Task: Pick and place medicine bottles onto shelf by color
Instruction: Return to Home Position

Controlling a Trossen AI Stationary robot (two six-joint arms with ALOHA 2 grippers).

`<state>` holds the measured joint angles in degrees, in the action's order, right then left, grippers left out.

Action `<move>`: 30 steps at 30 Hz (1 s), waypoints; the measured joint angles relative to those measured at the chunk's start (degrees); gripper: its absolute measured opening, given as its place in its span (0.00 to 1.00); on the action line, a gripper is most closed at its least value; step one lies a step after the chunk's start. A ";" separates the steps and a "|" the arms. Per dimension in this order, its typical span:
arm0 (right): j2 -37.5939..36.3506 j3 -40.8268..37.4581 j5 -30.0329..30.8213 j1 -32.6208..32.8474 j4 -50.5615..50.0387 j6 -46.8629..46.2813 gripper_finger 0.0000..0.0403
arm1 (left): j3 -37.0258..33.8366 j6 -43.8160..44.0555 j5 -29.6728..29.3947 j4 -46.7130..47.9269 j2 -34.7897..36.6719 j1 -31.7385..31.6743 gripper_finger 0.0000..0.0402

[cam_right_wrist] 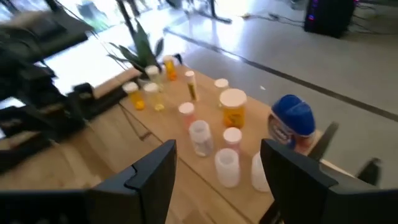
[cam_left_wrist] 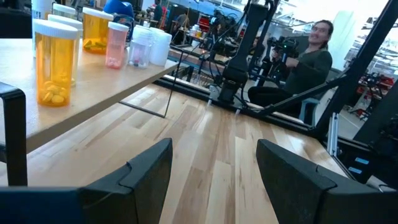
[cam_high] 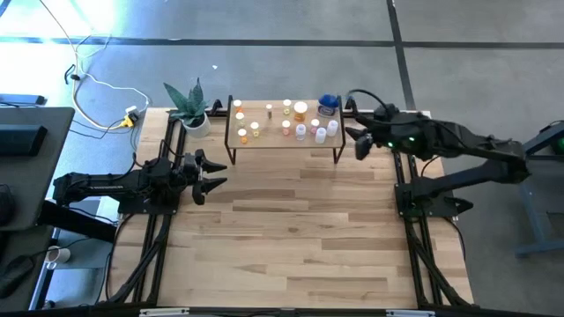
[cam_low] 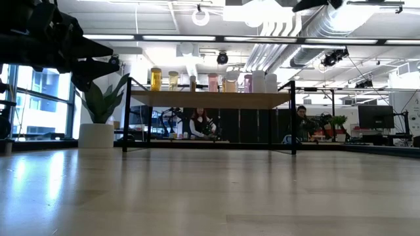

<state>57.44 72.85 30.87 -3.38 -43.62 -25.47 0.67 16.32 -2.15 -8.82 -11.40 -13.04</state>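
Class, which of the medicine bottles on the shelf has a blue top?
The large blue-topped bottle at the right end of the shelf in the high view; the others are smaller, with white, yellow, orange or pink colouring.

A robotics lab: exposed ceiling ducts [cam_low: 314,25], a monitor [cam_low: 375,117], a seated person [cam_left_wrist: 311,59].

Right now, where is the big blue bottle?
In the high view, the blue bottle stands at the right end of the shelf, at its far edge, beside an orange bottle.
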 joint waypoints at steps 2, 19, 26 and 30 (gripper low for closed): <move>-4.02 -4.79 -1.05 0.00 3.69 0.61 0.55 | 0.00 0.00 0.01 -0.01 0.00 0.00 0.56; -35.63 -36.46 -11.52 0.00 15.21 4.04 0.55 | 0.00 0.00 0.00 -0.01 0.00 0.00 0.56; -44.48 -50.51 -21.64 0.02 28.03 6.11 0.55 | 0.00 0.00 0.00 -0.02 0.00 0.00 0.56; -47.76 -56.80 -25.60 0.02 31.72 7.39 0.55 | 0.00 0.00 0.00 -0.01 0.00 0.00 0.56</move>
<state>9.68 16.05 5.27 -3.36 -11.89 -18.09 0.67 16.32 -2.15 -8.83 -11.40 -13.04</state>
